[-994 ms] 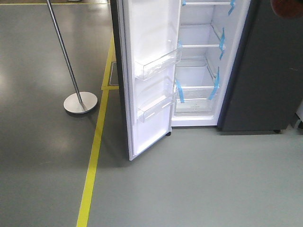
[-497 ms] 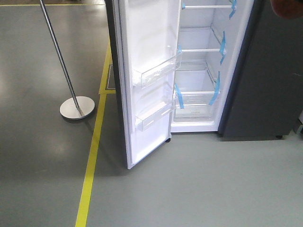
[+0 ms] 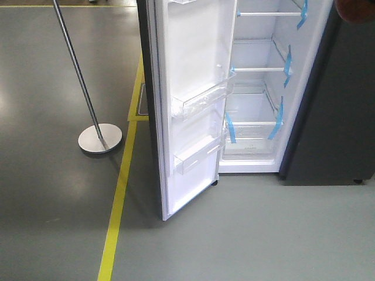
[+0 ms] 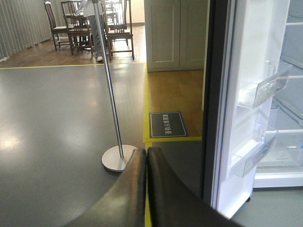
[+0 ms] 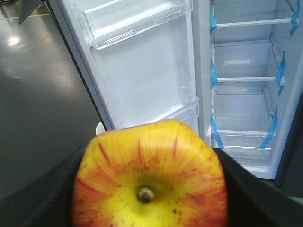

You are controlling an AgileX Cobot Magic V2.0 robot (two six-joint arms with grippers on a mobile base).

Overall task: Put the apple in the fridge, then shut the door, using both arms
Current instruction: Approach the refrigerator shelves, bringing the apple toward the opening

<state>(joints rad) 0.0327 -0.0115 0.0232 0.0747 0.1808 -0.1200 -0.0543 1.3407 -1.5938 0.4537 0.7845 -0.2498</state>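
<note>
Your right claw (image 5: 149, 198) was clamped on the apple (image 5: 147, 165), with its dark pads (image 5: 258, 189) pressed against either side of the fruit and the stem dimple facing the wrist camera. You held the apple in the air in front of the open fridge (image 3: 258, 99), not inside it. Your left claw (image 4: 146, 184) was closed on nothing, its two dark fingers (image 4: 128, 189) touching along their length. The door (image 3: 193, 70) stood swung wide, showing its white liner and two clear bins (image 3: 202, 96), and blue tape strips (image 3: 230, 127) marked the glass shelves. A dark grey panel (image 3: 340, 117) adjoined the fridge on the far side from the door. Under it all lay a smooth grey floor (image 3: 53, 205) with a soft sheen that caught the ceiling lights. A yellow line (image 3: 117, 199) ran along it, passing just beside the foot of the door. A metal pole on a round flat base (image 3: 99, 139) stood on the other side of that line. In the left wrist view, the grey gave way to wooden flooring (image 4: 175, 90), where a dark mat (image 4: 168, 124) with writing lay near pale cabinet doors (image 4: 175, 33). Wooden chairs (image 4: 80, 23) were grouped far back in the room.
</note>
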